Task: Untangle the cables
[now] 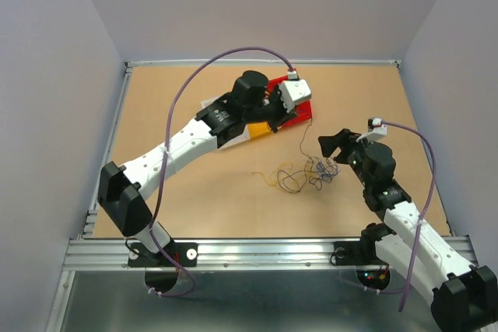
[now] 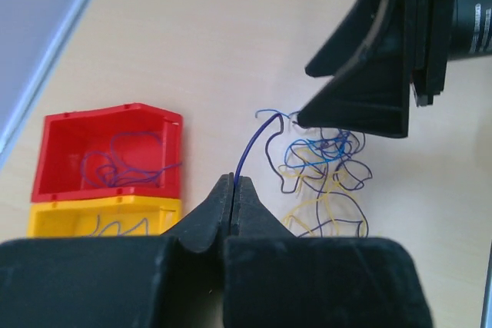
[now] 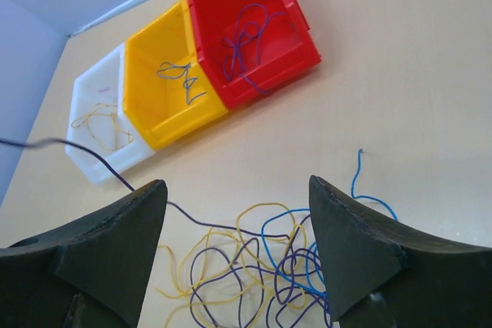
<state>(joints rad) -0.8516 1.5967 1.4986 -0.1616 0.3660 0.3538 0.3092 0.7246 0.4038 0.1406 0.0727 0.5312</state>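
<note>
**Top view.** The cables (image 1: 310, 170) lie in 1 loose tangle on the table (image 1: 194, 184), right of centre. The left arm (image 1: 194, 138) reaches over 3 bins (image 1: 299, 117); its tips cannot be made out here. The right claw (image 1: 334, 144) hangs just beside the tangle, at its far right edge.

**Left wrist.** The left claw (image 2: 233, 190) is fully closed and pinches 1 purple wire (image 2: 250, 147) near its end. The wire arcs from the tips toward the tangle ahead and is lost there among blue, yellow and dark loops. The red bin (image 2: 174, 151) and yellow bin (image 2: 92, 211) sit just left of the tips. The red bin holds purple-blue wires.

**Right wrist.** The right claw is spread wide and holds nothing. The tangle lies below and between its fingers; no contact is seen. 1 dark wire runs up-left out of the heap, probably the pinched one. The white bin (image 3: 88, 165) holds yellow wire.

**Judgement.** The step in hand is drawing 1 wire free. The next move calls for a slow pull away from the heap toward the red bin. The right claw may need to pin the heap so it does not drag along.
</note>
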